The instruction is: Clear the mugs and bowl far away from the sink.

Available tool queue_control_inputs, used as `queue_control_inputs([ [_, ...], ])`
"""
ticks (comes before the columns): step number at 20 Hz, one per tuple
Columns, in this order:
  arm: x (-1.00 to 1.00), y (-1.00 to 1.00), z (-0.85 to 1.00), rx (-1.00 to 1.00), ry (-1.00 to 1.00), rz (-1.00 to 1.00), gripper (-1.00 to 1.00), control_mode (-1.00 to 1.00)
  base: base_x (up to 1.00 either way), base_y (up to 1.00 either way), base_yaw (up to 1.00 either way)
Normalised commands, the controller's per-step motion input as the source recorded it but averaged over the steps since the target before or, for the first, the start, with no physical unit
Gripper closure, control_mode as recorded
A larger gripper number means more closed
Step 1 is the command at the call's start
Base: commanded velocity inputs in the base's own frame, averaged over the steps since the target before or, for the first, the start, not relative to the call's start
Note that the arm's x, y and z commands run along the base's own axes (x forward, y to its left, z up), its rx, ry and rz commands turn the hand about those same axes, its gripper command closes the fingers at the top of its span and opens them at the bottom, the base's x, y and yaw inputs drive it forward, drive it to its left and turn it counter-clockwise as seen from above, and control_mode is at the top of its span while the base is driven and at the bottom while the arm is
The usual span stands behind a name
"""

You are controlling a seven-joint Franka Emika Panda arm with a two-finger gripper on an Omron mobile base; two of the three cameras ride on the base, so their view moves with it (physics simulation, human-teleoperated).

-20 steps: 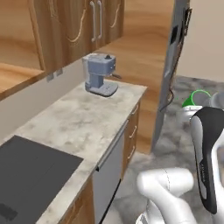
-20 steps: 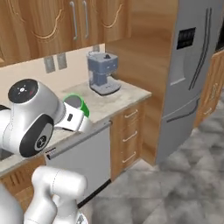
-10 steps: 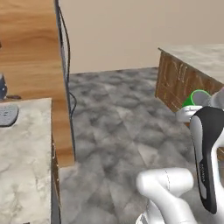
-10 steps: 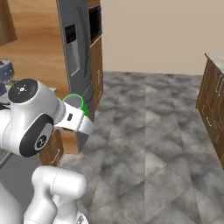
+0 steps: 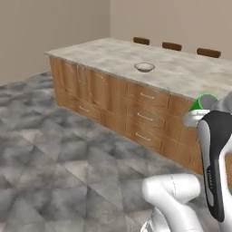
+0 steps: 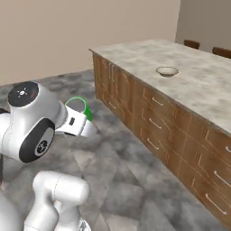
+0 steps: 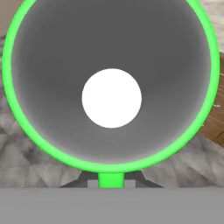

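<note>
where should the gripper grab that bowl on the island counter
Pinch the bowl by its rim, coming straight down from above. It sits upright, wide and shallow, on the island counter, so the thin rim is the only part narrow enough for the fingers.

Arm raised, hand clamped on green mug.

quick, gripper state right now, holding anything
Gripper: shut on the green mug, carried in the air in front of the island counter.
</note>
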Motion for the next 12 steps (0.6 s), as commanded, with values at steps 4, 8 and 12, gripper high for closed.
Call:
queue_control_inputs([
  [4,0.00,0.00,0.00,0.00,0.00,0.00,1.00,1.00,0.53,-0.11,-0.76],
  [8,0.00,0.00,0.00,0.00,0.00,0.00,1.00,1.00,1.00,0.49,-0.53],
  [12,0.00,0.00,0.00,0.00,0.00,0.00,1.00,1.00,1.00,0.82,-0.42],
])
